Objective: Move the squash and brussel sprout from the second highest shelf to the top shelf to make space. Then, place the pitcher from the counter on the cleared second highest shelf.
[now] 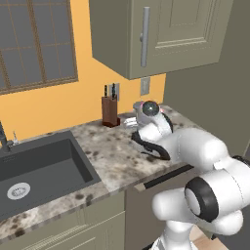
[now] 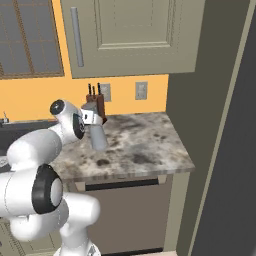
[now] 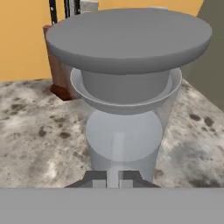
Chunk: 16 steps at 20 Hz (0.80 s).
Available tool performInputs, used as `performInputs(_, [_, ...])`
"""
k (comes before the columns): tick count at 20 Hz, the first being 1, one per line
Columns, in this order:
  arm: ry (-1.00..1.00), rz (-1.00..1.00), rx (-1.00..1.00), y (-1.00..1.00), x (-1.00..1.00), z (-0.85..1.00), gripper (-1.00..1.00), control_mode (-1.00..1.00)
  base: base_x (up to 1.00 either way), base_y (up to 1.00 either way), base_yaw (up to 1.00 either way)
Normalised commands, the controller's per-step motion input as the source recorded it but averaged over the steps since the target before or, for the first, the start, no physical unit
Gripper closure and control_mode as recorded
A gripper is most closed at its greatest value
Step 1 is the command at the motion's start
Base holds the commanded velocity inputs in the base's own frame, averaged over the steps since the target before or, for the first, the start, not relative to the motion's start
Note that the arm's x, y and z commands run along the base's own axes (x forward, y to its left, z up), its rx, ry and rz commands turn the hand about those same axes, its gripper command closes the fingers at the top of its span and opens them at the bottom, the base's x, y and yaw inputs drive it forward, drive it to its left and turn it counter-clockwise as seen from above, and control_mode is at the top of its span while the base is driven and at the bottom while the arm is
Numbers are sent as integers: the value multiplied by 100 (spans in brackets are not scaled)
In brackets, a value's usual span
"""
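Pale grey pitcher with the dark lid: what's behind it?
Behind the pale grey pitcher: a brown wooden knife block against the orange wall. The pitcher's lid covers the block's right side.

Brown knife block (image 1: 110, 111) against orange wall, dark sink (image 1: 36, 168) left

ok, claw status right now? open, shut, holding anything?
Claw: shut on the pitcher, gripping it on the side nearest the hand camera, above the counter.

The arm (image 1: 195, 161) reaches over the counter (image 1: 112, 161); knife block (image 1: 110, 111) at its back edge, sink (image 1: 41, 171) left.
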Motion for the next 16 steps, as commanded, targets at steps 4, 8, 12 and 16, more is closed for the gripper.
performInputs(4, [-3, 19, 9, -39, -82, 91, 100, -100, 0, 0, 0])
performInputs(8, [2, 14, 18, -41, -54, 100, 100, -100, 0, 0, 0])
performInputs(12, [11, 11, 22, -31, -46, 100, 100, -100, 0, 0, 0])
performInputs(16, [25, 2, 9, -5, -39, 71, 100, -100, 0, 0, 0])
